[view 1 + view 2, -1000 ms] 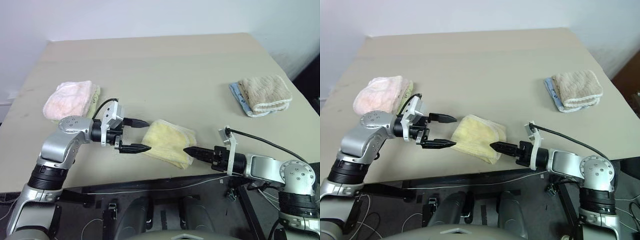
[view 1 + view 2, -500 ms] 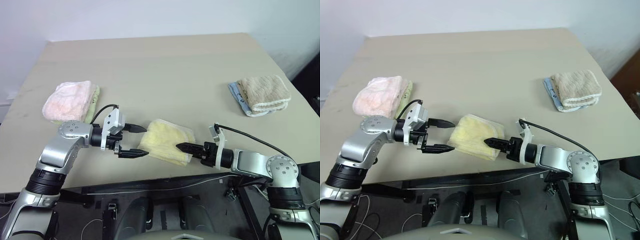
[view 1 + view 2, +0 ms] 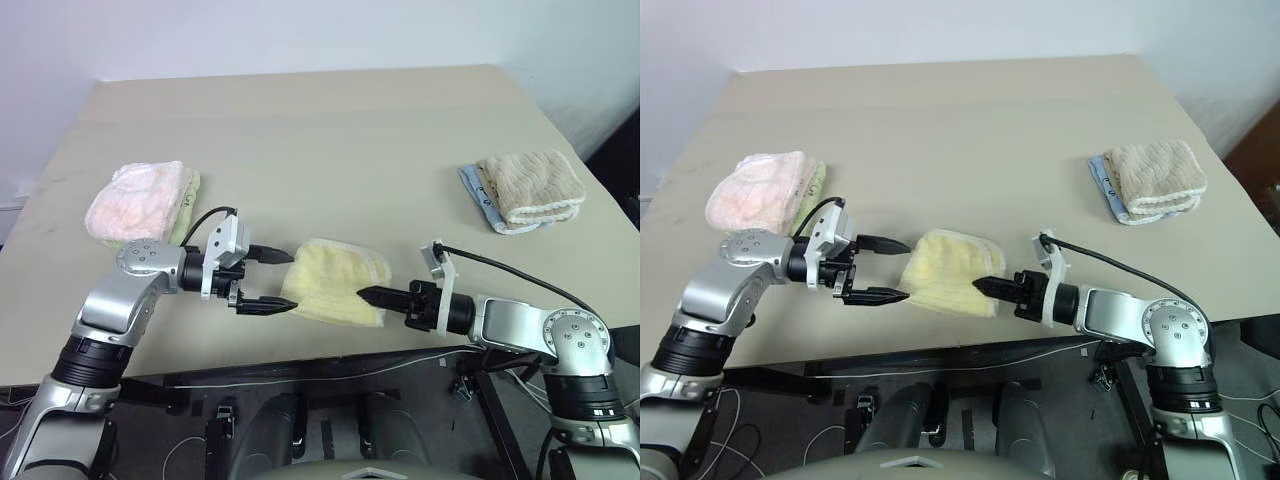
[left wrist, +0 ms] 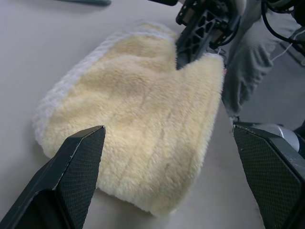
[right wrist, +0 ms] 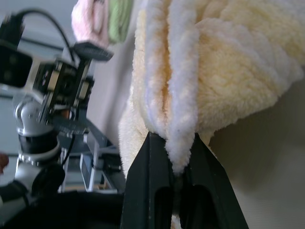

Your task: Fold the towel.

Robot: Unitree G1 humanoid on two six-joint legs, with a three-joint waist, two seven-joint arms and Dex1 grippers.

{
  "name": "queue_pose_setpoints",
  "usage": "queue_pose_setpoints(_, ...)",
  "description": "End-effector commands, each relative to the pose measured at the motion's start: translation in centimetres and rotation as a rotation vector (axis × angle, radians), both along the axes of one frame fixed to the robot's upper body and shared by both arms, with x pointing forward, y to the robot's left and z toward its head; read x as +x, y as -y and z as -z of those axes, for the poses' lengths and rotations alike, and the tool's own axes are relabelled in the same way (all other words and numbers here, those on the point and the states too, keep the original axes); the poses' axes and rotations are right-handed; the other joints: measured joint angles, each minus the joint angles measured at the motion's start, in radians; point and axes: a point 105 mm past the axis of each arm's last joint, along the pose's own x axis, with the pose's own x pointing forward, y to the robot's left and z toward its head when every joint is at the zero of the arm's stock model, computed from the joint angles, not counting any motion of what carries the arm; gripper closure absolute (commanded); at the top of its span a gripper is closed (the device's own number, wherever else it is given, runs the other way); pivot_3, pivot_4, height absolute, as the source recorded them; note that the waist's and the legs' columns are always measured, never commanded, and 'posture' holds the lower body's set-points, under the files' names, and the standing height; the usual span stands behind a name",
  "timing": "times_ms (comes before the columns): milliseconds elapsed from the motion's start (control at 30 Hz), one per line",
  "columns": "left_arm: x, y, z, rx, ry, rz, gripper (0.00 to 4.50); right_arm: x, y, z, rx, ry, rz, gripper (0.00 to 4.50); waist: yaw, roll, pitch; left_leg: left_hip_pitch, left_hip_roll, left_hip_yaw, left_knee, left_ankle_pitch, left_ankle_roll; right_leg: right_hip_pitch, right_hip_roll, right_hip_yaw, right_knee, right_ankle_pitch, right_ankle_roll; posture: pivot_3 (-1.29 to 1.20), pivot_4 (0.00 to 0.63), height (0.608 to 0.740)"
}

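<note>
The pale yellow towel lies folded near the table's front edge, between my two grippers. At its right side, my right gripper is shut on the towel's lighter hemmed edge; the right wrist view shows the hem pinched between the two black fingers. My left gripper is open at the towel's left end, one finger to either side of that end, touching nothing. In the left wrist view the towel lies between the spread left fingers, with the right gripper at its far edge.
A pink towel rests on a green cloth at the table's left. A beige-brown towel with white trim sits on a blue cloth at the right. The tan table is bare behind the yellow towel; its front edge runs just below the grippers.
My right gripper moved in to the towel's right edge and shut on the hem, bunching that edge up a little. The left gripper stayed open in place.
</note>
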Motion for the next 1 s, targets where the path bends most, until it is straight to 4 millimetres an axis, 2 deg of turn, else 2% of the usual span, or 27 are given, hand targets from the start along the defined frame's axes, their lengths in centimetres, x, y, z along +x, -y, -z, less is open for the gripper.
queue_pose_setpoints(33, 1.0, 0.0, -1.7, -0.068, 0.058, -0.039, 0.00, 0.8, 0.2, -3.6, 0.077, 0.115, 0.004, 4.48, 0.000, 0.000, 0.000, 0.000, 0.000, 0.000, 0.000, 0.000, 0.000, 0.000, 0.000, 0.000, 0.000, 0.000, 0.000, 0.00, 0.150, 0.740)
queue_pose_setpoints(233, 2.5, -0.3, -3.5, -0.176, 0.074, -0.129, 0.00, 2.1, 2.0, -6.0, 0.094, 0.188, 0.073, 4.48, 0.003, -0.001, 0.001, 0.000, 0.000, 0.000, 0.000, 0.001, 0.002, 0.000, 0.000, 0.000, 0.000, 0.000, 0.000, 0.00, 0.150, 0.740)
queue_pose_setpoints(400, 2.9, -0.7, -3.7, -0.229, 0.045, -0.182, 0.00, 3.4, 4.0, -7.9, 0.119, 0.268, 0.174, 4.48, 0.002, -0.001, 0.001, -0.001, 0.000, 0.000, 0.000, 0.001, 0.003, 0.000, 0.000, 0.000, 0.000, 0.000, 0.001, 0.00, 0.150, 0.740)
queue_pose_setpoints(500, 3.2, -0.7, -4.2, -0.259, 0.051, -0.204, 0.00, 4.5, 5.8, -9.9, 0.143, 0.347, 0.259, 4.48, 0.002, -0.001, 0.001, -0.001, 0.000, 0.000, 0.001, 0.001, 0.003, 0.000, 0.000, 0.000, 0.000, 0.000, 0.001, 0.00, 0.150, 0.740)
queue_pose_setpoints(733, 4.8, -0.1, -4.5, -0.287, 0.097, -0.270, 0.00, 7.7, 10.8, -14.1, 0.172, 0.503, 0.537, 4.48, 0.005, -0.001, 0.001, -0.001, 0.000, 0.001, 0.001, 0.001, 0.003, 0.000, 0.000, 0.000, 0.000, 0.000, 0.001, 0.00, 0.150, 0.740)
queue_pose_setpoints(933, 4.9, 0.4, -4.2, -0.269, 0.099, -0.256, 0.00, 10.2, 15.1, -15.1, 0.128, 0.550, 0.765, 4.48, 0.003, -0.001, 0.001, -0.001, 0.000, 0.001, 0.001, 0.001, 0.003, 0.000, 0.000, 0.000, 0.000, 0.001, 0.002, 0.00, 0.150, 0.740)
queue_pose_setpoints(1000, 4.9, 0.4, -4.0, -0.259, 0.093, -0.253, 0.00, 10.6, 17.2, -15.4, 0.098, 0.572, 0.857, 4.48, 0.003, -0.001, 0.001, -0.001, 0.000, 0.001, 0.001, 0.001, 0.003, 0.000, 0.000, 0.000, 0.000, 0.001, 0.002, 0.00, 0.150, 0.740)
